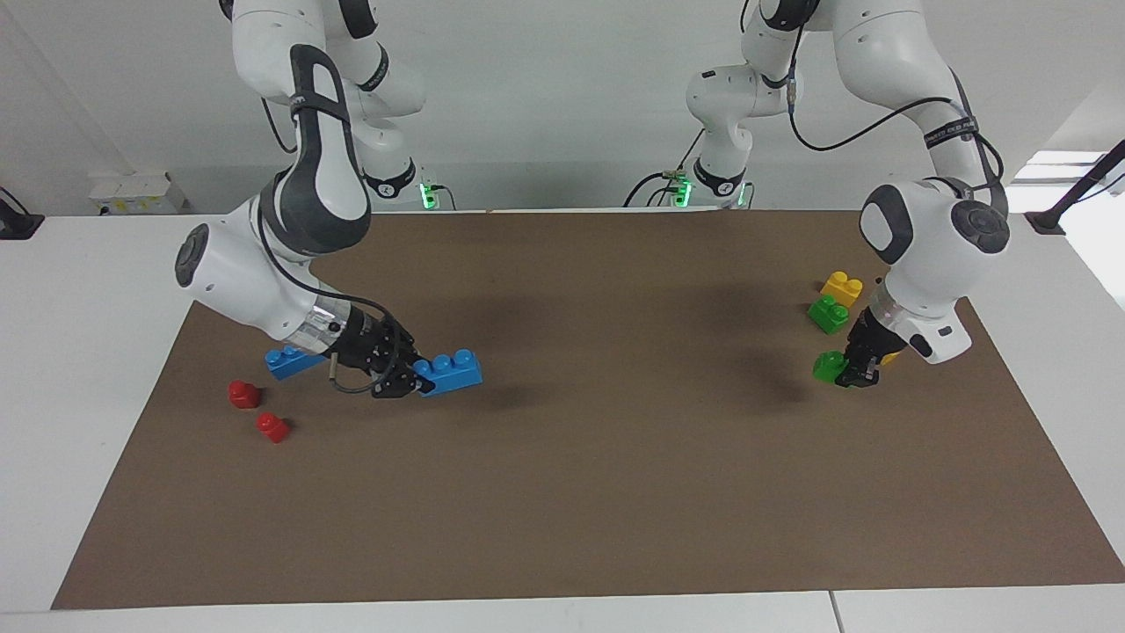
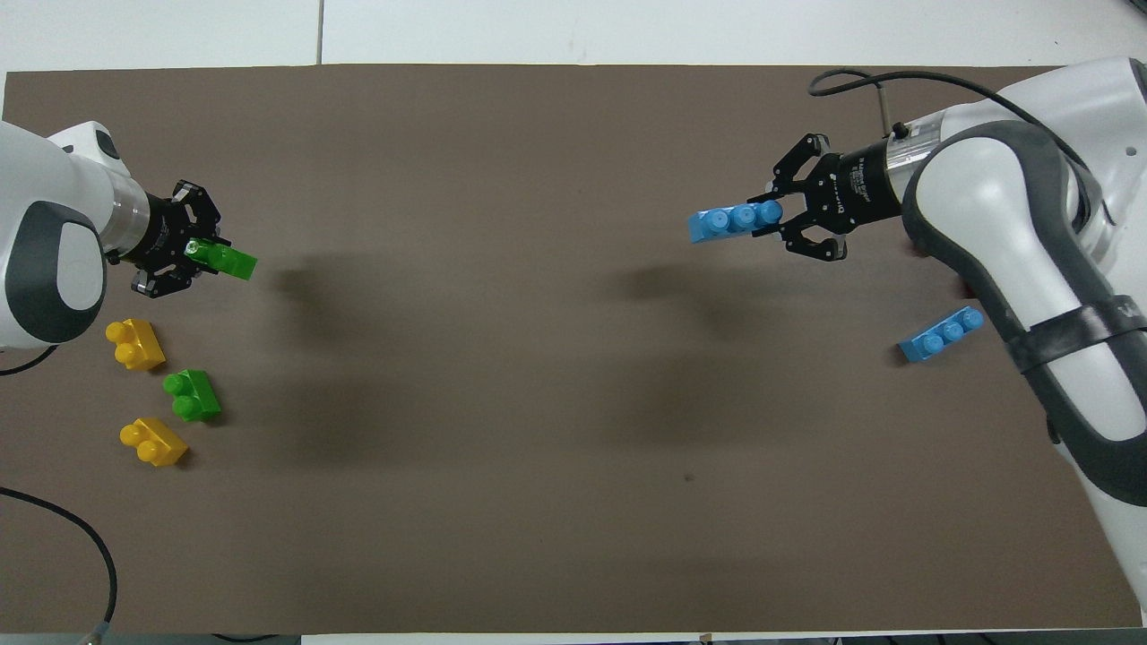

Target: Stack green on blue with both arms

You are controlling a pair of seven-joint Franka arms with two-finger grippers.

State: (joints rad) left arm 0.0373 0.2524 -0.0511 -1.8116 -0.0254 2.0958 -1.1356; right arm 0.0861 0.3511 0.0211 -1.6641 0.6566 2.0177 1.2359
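— Over the brown mat (image 1: 562,492), what is each arm carrying?
— Right gripper (image 1: 406,376) is pinching a glossy three-stud blue brick (image 1: 450,371); left gripper (image 1: 857,367) is pinching a green brick (image 1: 828,366), both lifted.
— Spares?
— Another blue brick (image 2: 941,335) is lying flat.

White worktop (image 1: 88,290) carries a large brown mat (image 1: 562,492) over most of its surface. A seam (image 1: 831,611) divides the worktop panels at the edge farthest from the robots. A plain white wall (image 1: 562,88) stands at the robots' end. Bright daylight falls at the left arm's end. Soft shadows lie on the mat.
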